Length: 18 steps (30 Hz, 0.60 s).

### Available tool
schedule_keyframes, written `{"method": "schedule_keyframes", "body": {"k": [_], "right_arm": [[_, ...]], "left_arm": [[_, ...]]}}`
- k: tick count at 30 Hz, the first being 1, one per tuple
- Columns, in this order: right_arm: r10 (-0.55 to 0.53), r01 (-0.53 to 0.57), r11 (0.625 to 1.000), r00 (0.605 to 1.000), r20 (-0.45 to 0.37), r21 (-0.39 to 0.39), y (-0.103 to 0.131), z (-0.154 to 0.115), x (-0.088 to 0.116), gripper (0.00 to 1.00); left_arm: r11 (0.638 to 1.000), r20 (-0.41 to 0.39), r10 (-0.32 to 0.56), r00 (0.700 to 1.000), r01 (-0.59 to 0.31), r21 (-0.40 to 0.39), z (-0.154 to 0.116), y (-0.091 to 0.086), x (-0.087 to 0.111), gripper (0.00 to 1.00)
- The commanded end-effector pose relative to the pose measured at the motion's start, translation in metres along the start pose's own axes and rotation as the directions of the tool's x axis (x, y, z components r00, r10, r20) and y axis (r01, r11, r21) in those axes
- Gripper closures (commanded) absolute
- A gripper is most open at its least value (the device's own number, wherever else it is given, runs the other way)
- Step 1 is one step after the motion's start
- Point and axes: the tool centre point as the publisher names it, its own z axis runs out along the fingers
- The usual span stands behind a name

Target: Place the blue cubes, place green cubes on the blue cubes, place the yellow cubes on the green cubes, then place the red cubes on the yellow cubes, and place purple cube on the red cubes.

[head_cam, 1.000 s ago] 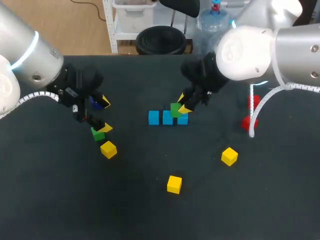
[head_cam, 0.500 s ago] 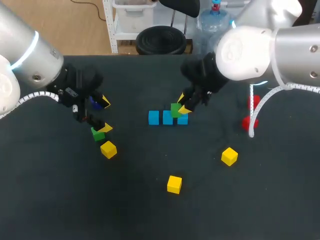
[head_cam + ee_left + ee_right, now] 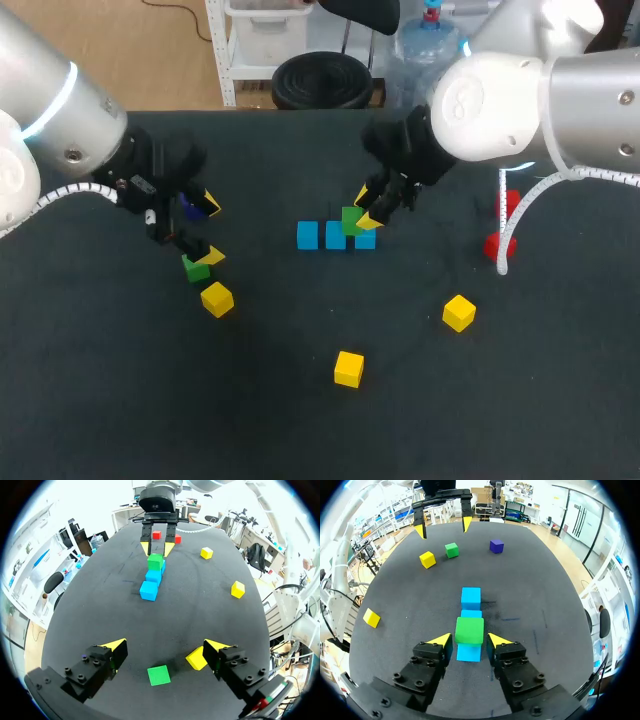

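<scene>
Three blue cubes (image 3: 308, 236) lie in a row mid-table. A green cube (image 3: 469, 630) rests on top, across the two blue cubes nearest my right arm. My right gripper (image 3: 366, 206) straddles this green cube, open, with a thin gap at each fingertip. My left gripper (image 3: 165, 647) hangs wide open over a second green cube (image 3: 159, 675), which lies flat on the table between its fingers. A yellow cube (image 3: 196, 657) sits close to one left finger. The purple cube (image 3: 496, 545) lies behind the left gripper, and two red cubes (image 3: 495, 245) sit at the far right.
Two more yellow cubes (image 3: 459, 312) (image 3: 349, 368) lie toward the front of the black table (image 3: 300, 420). A white cable (image 3: 515, 225) from my right arm hangs over the red cubes.
My right gripper's fingers have eased slightly apart around the stacked green cube. The cubes and the left arm have not moved.
</scene>
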Motion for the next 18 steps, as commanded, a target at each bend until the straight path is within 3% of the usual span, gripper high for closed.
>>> {"method": "schedule_keyframes", "body": {"k": [1,4,8,15,17,18], "right_arm": [[0.0,0.0,1.0,1.0,0.002,0.0,-0.001,0.0,0.0,0.54],[0.002,-0.002,1.0,1.0,0.005,0.002,-0.002,-0.002,-0.001,0.5],[0.002,-0.002,1.0,1.0,0.01,0.007,-0.001,-0.007,-0.002,0.26],[-0.002,0.002,1.0,1.0,0.012,0.023,0.003,-0.017,-0.003,0.21],[-0.003,0.003,1.0,1.0,0.013,0.031,0.006,-0.022,-0.003,0.15],[-0.002,0.002,0.999,1.0,0.015,0.037,0.008,-0.025,-0.003,0.06]], "left_arm": [[1.0,0.004,0.003,1.0,-0.003,0.0,0.0,0.0,0.001,0.0],[1.0,0.004,0.003,1.0,-0.003,0.0,0.0,0.0,0.001,0.0],[1.0,0.004,0.003,1.0,-0.003,0.0,0.0,0.0,0.001,0.0],[1.0,0.004,0.003,1.0,-0.003,0.0,0.0,0.0,0.001,0.0],[1.0,0.004,0.003,1.0,-0.003,0.0,0.0,0.0,0.001,0.0],[1.0,0.004,0.003,1.0,-0.003,0.0,0.0,0.0,0.001,0.0]]}}
